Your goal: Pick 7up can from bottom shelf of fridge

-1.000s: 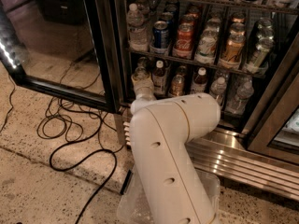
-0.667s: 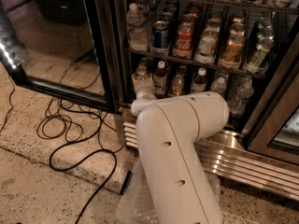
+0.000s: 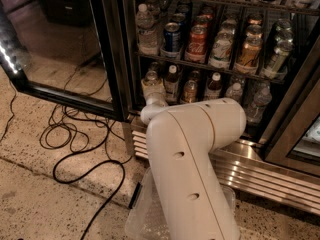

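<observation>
The fridge [image 3: 113, 59] stands open, with its black frame ahead of me. On its bottom shelf [image 3: 252, 125] I see brown white-capped bottles [image 3: 171, 81] and clear water bottles [image 3: 151, 85]. No 7up can shows on that shelf. My white arm [image 3: 192, 159] rises from the lower middle and covers the shelf's front centre. My gripper is in view at the arm's upper end, by the bottles. The rack above holds a blue can [image 3: 172, 36], a red can [image 3: 197, 41] and several pale and gold cans.
The fridge's glass door [image 3: 55, 44] swings open at the left. Black cables [image 3: 75, 134] loop over the speckled floor. A ribbed steel grille [image 3: 272, 176] runs along the fridge base. A clear plastic piece [image 3: 142, 219] lies by the arm's foot.
The arm's upper link has shifted a little to the right, in front of the bottom shelf. The bottles and cans have not moved.
</observation>
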Motion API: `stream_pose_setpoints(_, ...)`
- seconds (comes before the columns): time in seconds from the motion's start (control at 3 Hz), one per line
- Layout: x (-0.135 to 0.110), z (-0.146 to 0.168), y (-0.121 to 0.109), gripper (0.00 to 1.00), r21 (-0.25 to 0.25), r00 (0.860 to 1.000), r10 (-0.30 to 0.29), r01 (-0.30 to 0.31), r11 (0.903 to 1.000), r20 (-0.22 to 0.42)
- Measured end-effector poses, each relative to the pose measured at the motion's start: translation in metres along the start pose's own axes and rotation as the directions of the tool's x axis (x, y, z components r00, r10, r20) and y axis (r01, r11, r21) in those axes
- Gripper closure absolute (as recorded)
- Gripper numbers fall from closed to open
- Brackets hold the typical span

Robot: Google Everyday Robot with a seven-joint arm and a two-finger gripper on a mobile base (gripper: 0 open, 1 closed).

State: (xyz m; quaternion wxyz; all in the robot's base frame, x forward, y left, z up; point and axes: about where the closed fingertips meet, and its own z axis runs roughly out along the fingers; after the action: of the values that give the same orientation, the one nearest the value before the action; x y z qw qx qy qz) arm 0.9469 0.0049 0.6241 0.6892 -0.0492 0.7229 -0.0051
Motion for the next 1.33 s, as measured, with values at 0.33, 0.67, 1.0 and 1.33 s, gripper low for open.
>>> stream_pose_setpoints(0.33,-0.002,-0.002,0.0,1.0,-0.003,1.0,0.009,-0.009,1.0,-0.004)
stream_pose_setpoints(0.67,-0.008,-0.006,-0.006,1.0,-0.003,1.0,0.027,-0.027,0.9996,0.001)
stream_pose_setpoints(1.0,-0.01,-0.009,-0.006,1.0,-0.008,0.999,0.033,-0.033,0.9994,-0.003)
stream_pose_setpoints(1.33,-0.013,-0.013,-0.007,1.0,-0.011,0.999,0.038,-0.038,0.9992,-0.007)
